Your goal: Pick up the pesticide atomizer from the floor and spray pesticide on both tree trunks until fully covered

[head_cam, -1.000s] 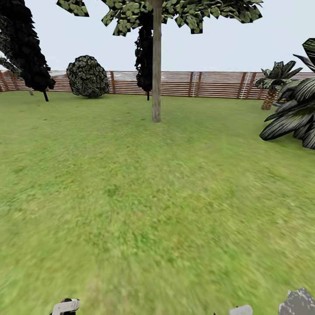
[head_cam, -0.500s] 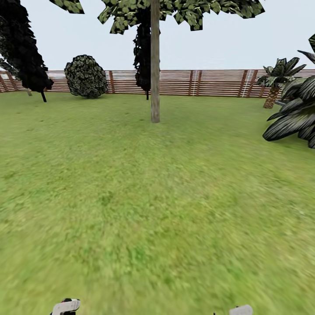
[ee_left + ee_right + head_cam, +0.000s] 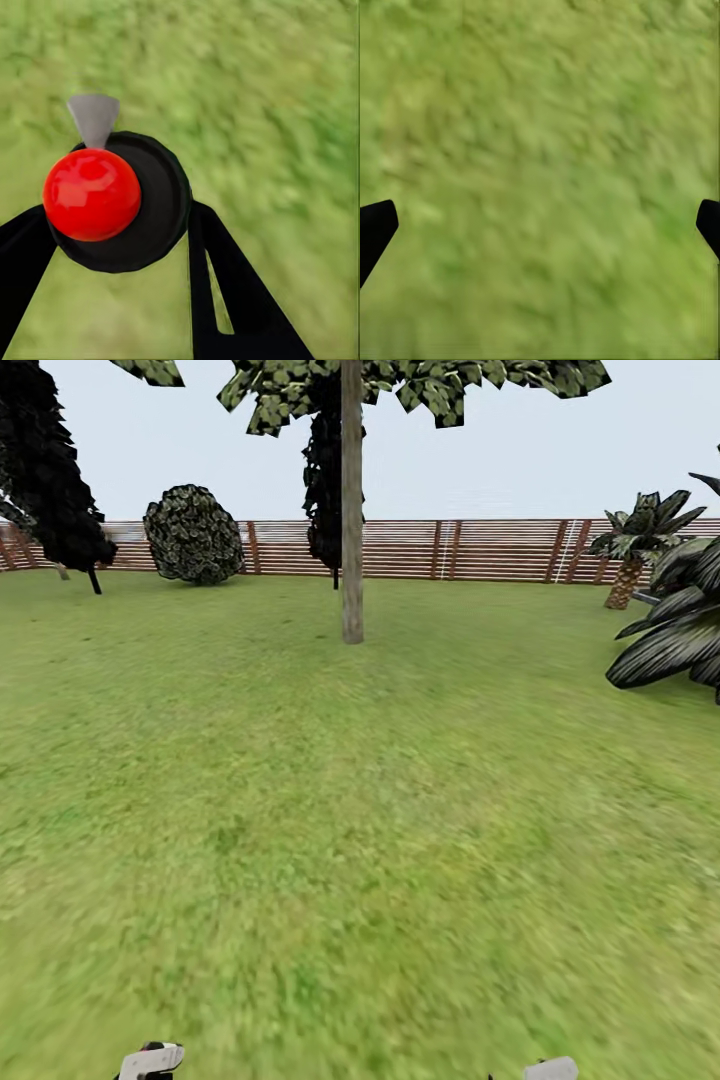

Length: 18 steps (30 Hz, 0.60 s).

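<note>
1. Gripping the sprayer (image 3: 112, 199), my left pincer (image 3: 116, 247) points down at the grass (image 3: 262, 97).
2. My right pincer (image 3: 540, 225) hangs spread wide above grass.
3. The tree trunk (image 3: 351, 510) stands well ahead.

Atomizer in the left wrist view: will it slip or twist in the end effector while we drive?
Probably rigid: the atomizer looks hard and smooth, so it should not flex. Its round black body sits in the left end effector, so it might rotate if bumped. The glossy red knob hints at a slick surface.
</note>
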{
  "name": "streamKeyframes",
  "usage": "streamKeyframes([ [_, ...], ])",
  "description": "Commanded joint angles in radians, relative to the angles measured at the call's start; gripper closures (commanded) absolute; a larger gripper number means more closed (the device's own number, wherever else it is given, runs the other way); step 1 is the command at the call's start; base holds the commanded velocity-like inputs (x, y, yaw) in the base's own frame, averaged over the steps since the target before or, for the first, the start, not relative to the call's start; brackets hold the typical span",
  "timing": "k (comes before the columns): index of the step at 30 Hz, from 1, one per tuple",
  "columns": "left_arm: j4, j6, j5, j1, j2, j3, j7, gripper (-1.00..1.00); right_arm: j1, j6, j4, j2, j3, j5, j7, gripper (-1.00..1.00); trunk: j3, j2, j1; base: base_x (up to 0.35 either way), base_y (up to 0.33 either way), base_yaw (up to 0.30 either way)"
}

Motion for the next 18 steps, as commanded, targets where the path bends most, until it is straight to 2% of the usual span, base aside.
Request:
streamKeyframes([
  [1, 0.001, -0.001, 0.009, -0.001, 0.000, 0.005, -0.010, 1.00, -0.001, -0.003, 0.000, 0.000, 0.000, 0.006, 0.000, -1.00, -0.001, 0.000, 0.000, 0.338, -0.079, 0.000],
  [18, 0.001, -0.001, 0.009, -0.001, 0.000, 0.005, -0.010, 1.00, -0.001, -0.003, 0.001, 0.000, 0.000, 0.006, 0.000, -1.00, -0.001, 0.000, 0.000, 0.338, -0.079, 0.000],
])
